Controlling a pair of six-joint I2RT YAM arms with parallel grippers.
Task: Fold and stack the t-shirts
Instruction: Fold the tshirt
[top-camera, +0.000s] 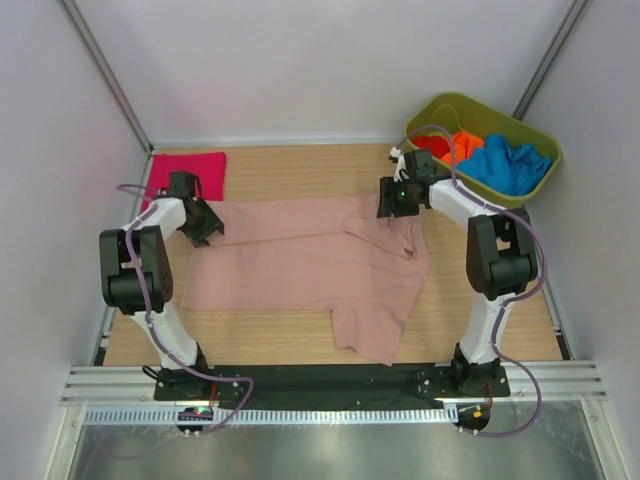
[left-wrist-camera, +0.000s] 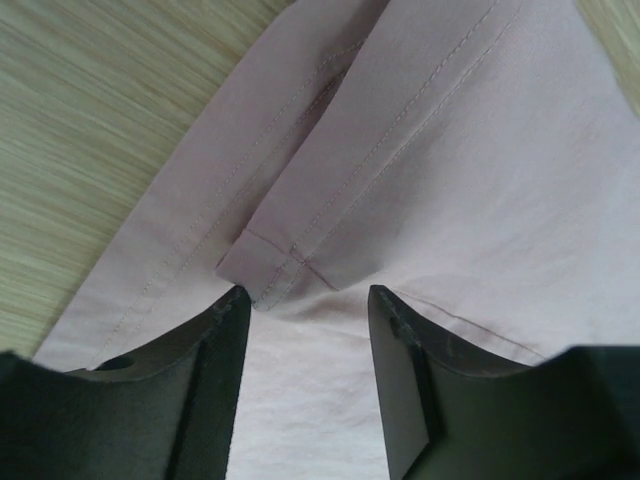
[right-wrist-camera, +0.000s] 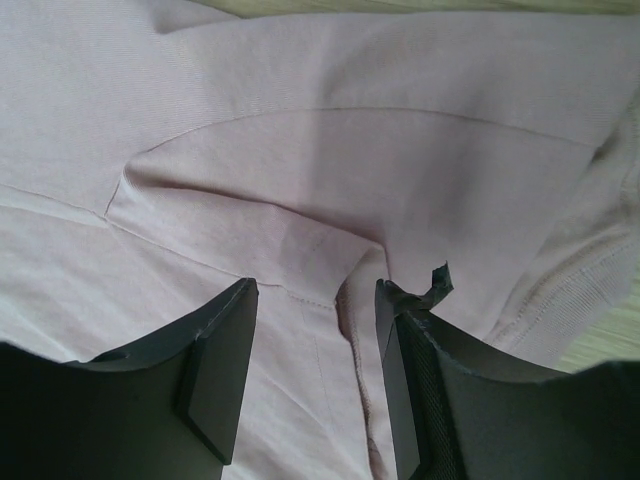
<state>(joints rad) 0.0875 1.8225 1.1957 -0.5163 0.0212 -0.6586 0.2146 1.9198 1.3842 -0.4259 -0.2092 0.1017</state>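
The dusty-pink t-shirt (top-camera: 310, 258) lies spread on the wooden table, its far edge folded over. My left gripper (top-camera: 207, 228) is open just above its left far corner, jaws astride a hemmed fold (left-wrist-camera: 300, 250). My right gripper (top-camera: 393, 203) is open above the shirt's right far corner, jaws astride a seam and ribbed edge (right-wrist-camera: 345, 300). A folded magenta t-shirt (top-camera: 187, 173) lies at the far left. Red (top-camera: 432, 145), orange (top-camera: 464, 146) and blue (top-camera: 505, 165) t-shirts lie in the tub.
The olive-green tub (top-camera: 528, 186) stands at the far right corner. White walls close in the table on three sides. A black rail (top-camera: 330, 380) runs along the near edge by the arm bases.
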